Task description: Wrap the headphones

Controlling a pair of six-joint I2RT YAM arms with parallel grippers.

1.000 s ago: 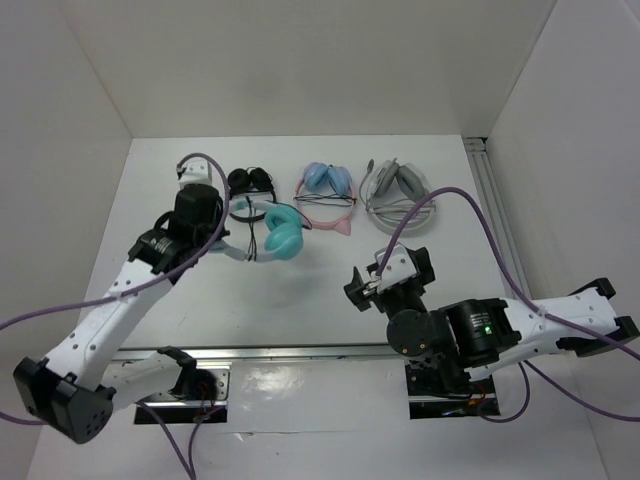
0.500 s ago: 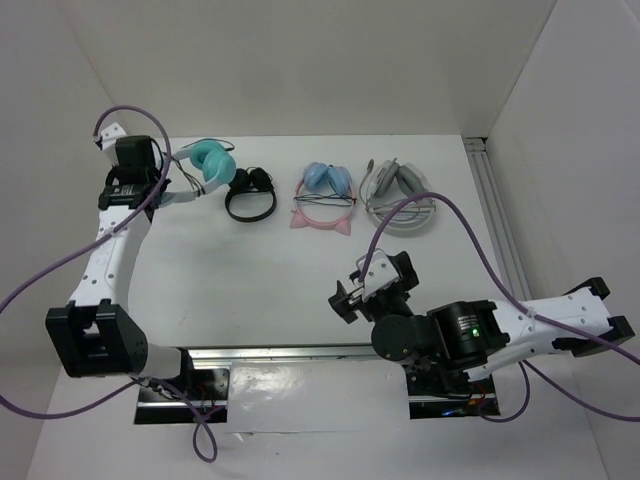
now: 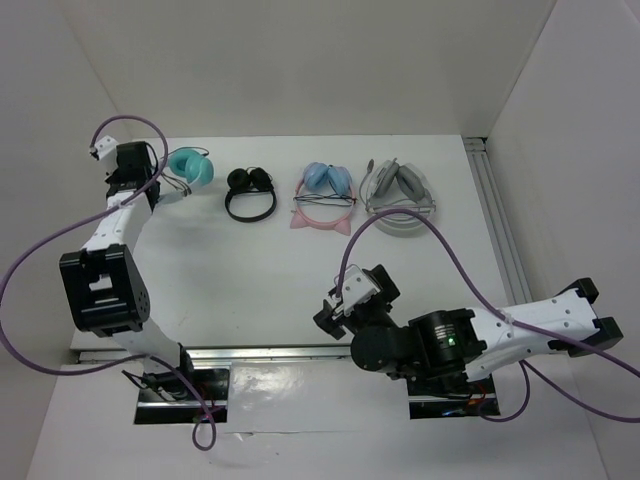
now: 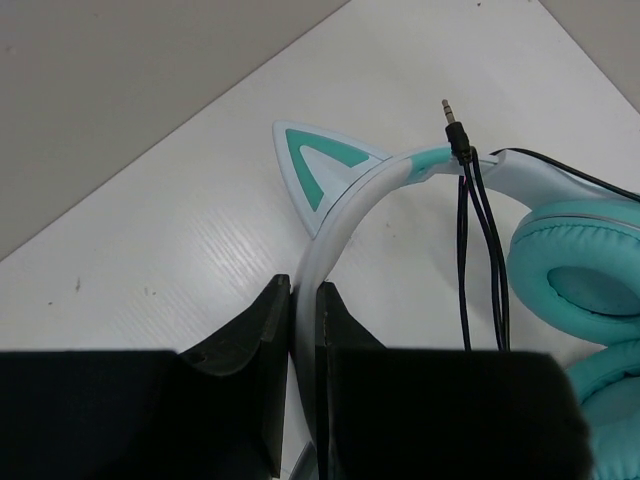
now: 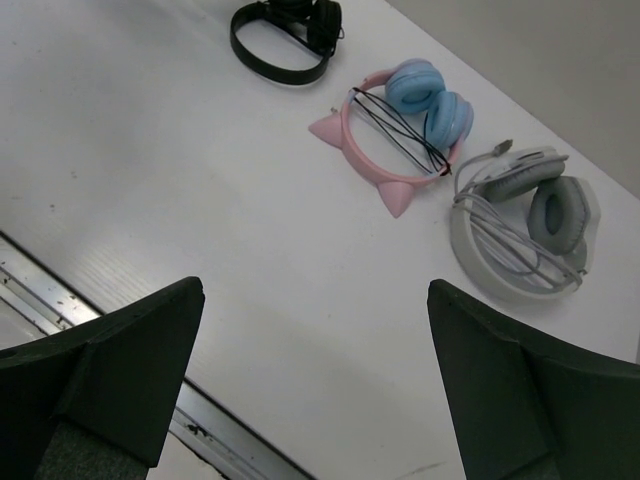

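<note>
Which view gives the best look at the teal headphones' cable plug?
Left wrist: the plug sticks up close and sharp above the white headband, which the left fingers pinch. The top view shows only the small teal headphones, plug indiscernible. The right wrist view misses them entirely.

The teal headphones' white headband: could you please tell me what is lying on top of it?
The thin black cable is draped over the headband, its plug sticking up. Where the strands end is hidden behind the left gripper, shut on the band.

Left fingers [image 4: 262,335] clamped, arm [image 3: 112,228] stretched far back; right fingers [image 5: 125,365] spread wide.
</note>
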